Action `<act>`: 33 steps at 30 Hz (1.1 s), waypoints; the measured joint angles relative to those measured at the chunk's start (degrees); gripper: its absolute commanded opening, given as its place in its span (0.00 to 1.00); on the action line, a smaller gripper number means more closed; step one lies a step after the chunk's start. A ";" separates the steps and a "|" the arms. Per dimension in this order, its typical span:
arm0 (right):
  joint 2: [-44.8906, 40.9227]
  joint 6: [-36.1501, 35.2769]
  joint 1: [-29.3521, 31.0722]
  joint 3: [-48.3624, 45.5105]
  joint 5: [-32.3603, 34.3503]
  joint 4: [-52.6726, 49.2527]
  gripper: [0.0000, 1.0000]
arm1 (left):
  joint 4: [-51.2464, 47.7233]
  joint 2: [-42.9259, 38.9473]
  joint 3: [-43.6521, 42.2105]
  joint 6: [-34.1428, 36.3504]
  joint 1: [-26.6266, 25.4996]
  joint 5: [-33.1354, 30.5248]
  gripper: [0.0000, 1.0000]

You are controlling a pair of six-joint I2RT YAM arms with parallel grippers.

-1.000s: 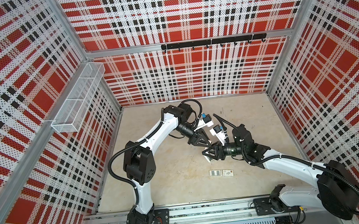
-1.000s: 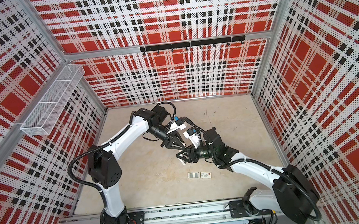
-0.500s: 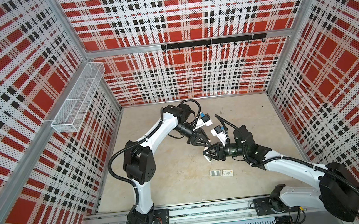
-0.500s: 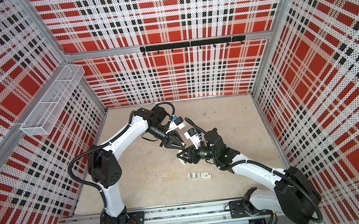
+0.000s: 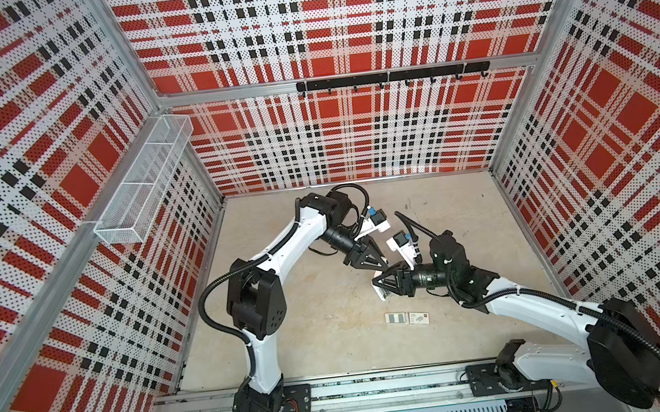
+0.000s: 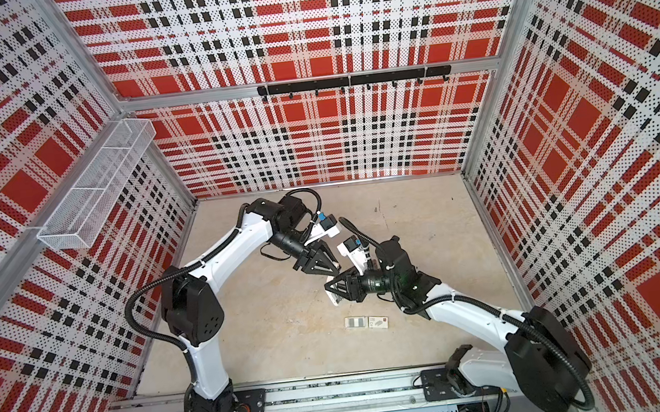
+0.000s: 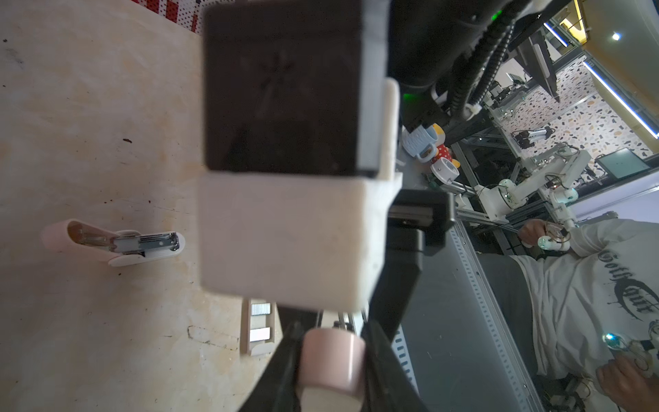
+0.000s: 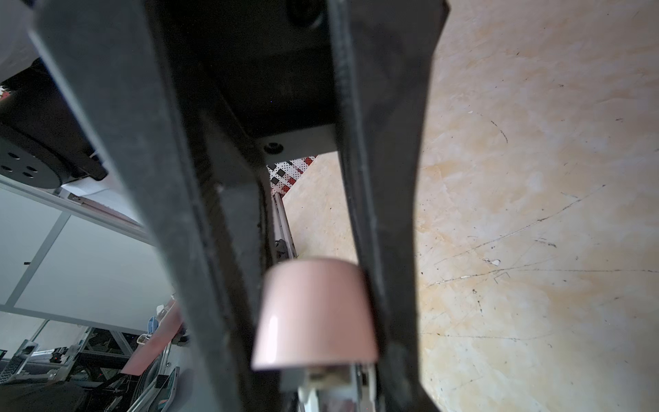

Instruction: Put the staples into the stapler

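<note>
We see the right gripper (image 5: 380, 285) clamped on the stapler (image 8: 313, 314) above the counter (image 5: 309, 301); the left gripper (image 5: 376, 265) flanks it too, though we can't tell its grip.

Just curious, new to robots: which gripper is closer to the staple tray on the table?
Right. The right gripper is just beyond the staple tray; the left gripper sits farther back.

Probably a robotics lab: plaid perforated cell walls (image 5: 343, 26), more bench-mounted arms (image 7: 517, 185) blurrily beyond.
</note>
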 measured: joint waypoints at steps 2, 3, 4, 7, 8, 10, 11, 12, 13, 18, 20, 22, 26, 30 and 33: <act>0.02 -0.04 -0.04 0.00 0.48 -0.35 0.17 | 0.00 0.04 0.11 0.00 0.20 0.00 0.49; 0.07 -0.07 -0.04 0.00 0.68 -0.46 0.16 | -0.02 0.04 0.15 0.02 0.35 0.02 0.49; 0.11 -0.09 -0.04 0.00 0.90 -0.59 0.16 | 0.00 0.04 0.17 0.04 0.42 0.00 0.51; 0.31 -0.15 -0.04 0.04 1.36 -1.14 0.16 | 0.00 0.04 0.20 0.04 0.81 0.02 0.54; 0.42 -0.20 -0.04 0.04 1.42 -1.18 0.16 | 0.02 0.04 0.22 0.02 0.96 0.00 0.54; 0.55 -0.31 -0.04 0.07 1.75 -1.38 0.16 | 0.04 0.04 0.31 0.02 1.33 -0.04 0.55; 0.55 -0.35 -0.04 0.07 1.97 -1.60 0.16 | 0.04 0.04 0.37 0.02 1.57 -0.07 0.55; 0.55 -0.44 -0.04 0.11 2.19 -1.84 0.16 | 0.09 0.04 0.50 0.00 1.81 -0.20 0.55; 0.55 -0.55 -0.04 0.17 2.54 -2.36 0.16 | 0.20 0.04 0.55 -0.11 2.14 -0.39 0.55; 0.52 -0.94 -0.24 0.39 4.90 -5.92 0.16 | 2.91 -0.39 -0.07 -2.64 4.59 -1.31 0.55; 0.52 -1.16 -0.39 0.44 5.90 -7.26 0.16 | 5.84 -1.44 -1.86 -5.05 5.73 -2.51 0.55; 0.52 -1.42 -0.44 0.57 7.02 -8.55 0.17 | 9.31 -2.95 -4.33 -7.65 6.82 -4.37 0.55; 0.55 -2.10 -0.44 1.46 9.46 -11.80 0.17 | 17.20 -6.67 -9.03 -13.66 9.03 -10.43 0.55; 2.62 -3.76 -0.42 3.89 13.03 -15.15 0.19 | 25.38 -11.50 -13.14 -19.74 11.26 -19.80 0.54; 6.23 -4.74 -0.44 5.97 15.93 -17.20 0.17 | 30.77 -16.79 -16.68 -23.45 12.57 -28.37 0.55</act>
